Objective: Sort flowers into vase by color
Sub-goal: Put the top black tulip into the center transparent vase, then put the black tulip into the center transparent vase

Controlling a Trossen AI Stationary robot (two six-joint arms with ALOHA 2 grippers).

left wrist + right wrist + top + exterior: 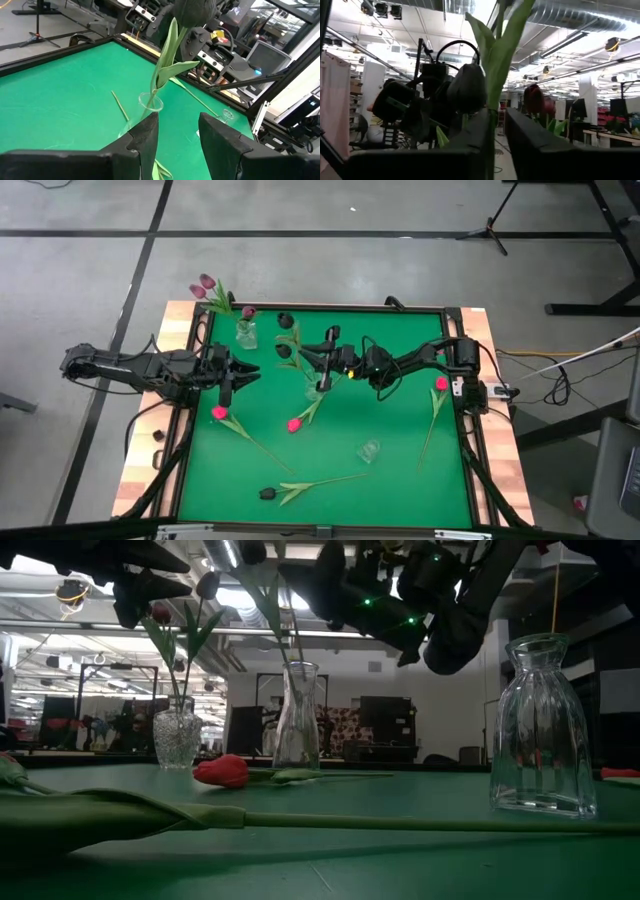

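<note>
Our right hand [318, 366] is letting go of a dark tulip [466, 87], its thin stem in the middle vase [314, 391]; our left hand [243, 372] waits nearby, fingers apart and empty. Loose flowers lie on the green desk [400, 480], including a pink one [294, 424]. We judge them light, limp and slippery: best gripped mid-stem, below the leaves, never on the soft head.
</note>
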